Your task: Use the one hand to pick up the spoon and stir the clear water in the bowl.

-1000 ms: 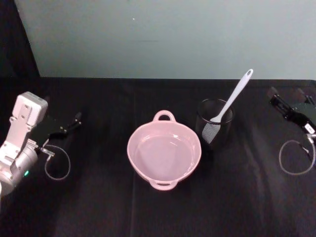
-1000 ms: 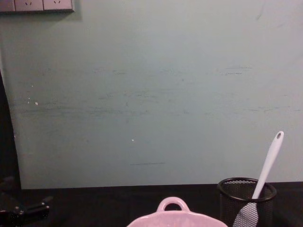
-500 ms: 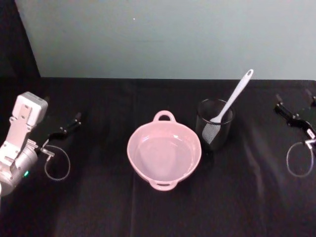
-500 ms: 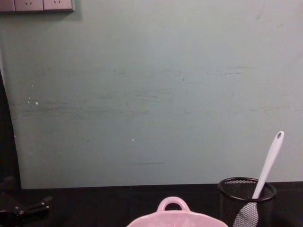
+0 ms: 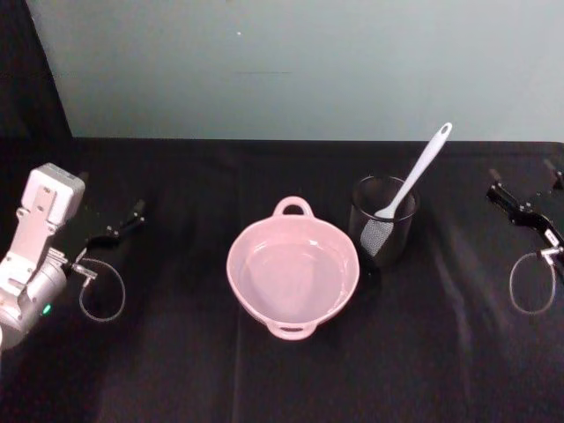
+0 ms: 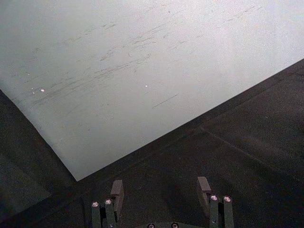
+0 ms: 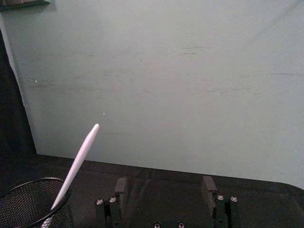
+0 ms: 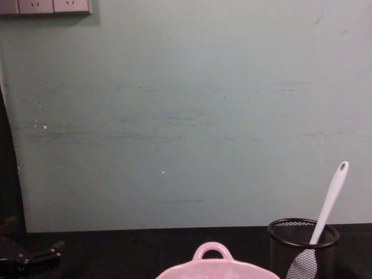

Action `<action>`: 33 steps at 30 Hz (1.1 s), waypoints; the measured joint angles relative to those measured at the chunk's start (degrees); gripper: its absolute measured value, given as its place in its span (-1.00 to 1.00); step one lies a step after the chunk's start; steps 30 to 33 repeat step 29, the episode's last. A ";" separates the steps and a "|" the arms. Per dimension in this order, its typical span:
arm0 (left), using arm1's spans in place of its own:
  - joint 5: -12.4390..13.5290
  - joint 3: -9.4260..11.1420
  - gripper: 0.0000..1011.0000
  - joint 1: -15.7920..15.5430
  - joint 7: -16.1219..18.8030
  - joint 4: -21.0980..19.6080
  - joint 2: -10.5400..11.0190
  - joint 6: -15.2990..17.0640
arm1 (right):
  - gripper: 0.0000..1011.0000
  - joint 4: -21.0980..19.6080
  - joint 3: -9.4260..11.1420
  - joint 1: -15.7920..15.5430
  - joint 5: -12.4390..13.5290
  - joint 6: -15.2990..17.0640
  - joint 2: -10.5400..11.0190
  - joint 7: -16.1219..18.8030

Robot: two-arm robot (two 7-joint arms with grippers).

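Note:
The white spoon (image 5: 421,172) stands tilted in a black mesh cup (image 5: 388,240), blade down, handle leaning up and to the right; I also see the spoon (image 7: 78,164) (image 8: 328,203) from the right wrist and the chest. The pale pink bowl (image 5: 232,264) holds clear water at the table's middle, left of the cup, and its loop handle (image 8: 212,251) shows from the chest. My right gripper (image 5: 522,172) (image 7: 164,186) is open at the right edge, well apart from the spoon. My left gripper (image 5: 132,216) (image 6: 160,190) rests open at the far left.
The table is covered in black cloth (image 5: 176,370) and backed by a pale green wall (image 5: 291,70). A cable loop (image 5: 101,298) lies by the left arm and another loop (image 5: 532,284) by the right gripper. The mesh cup (image 8: 302,241) stands close to the bowl's right side.
The right gripper has shifted a little to the right, away from the cup, and its fingers are still open. The left gripper has not moved. Spoon, cup and bowl have not moved.

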 joint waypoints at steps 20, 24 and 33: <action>0.00 0.00 1.00 0.00 0.00 0.00 0.00 0.00 | 0.98 -0.31 0.10 -0.18 0.38 0.15 0.18 0.17; 0.00 0.00 1.00 0.00 0.00 0.00 0.00 0.00 | 0.98 -0.33 0.10 -0.20 0.40 0.18 0.20 0.19; 0.00 0.00 1.00 0.00 0.00 0.00 0.00 0.00 | 0.98 -0.36 0.10 -0.20 0.42 0.21 0.22 0.21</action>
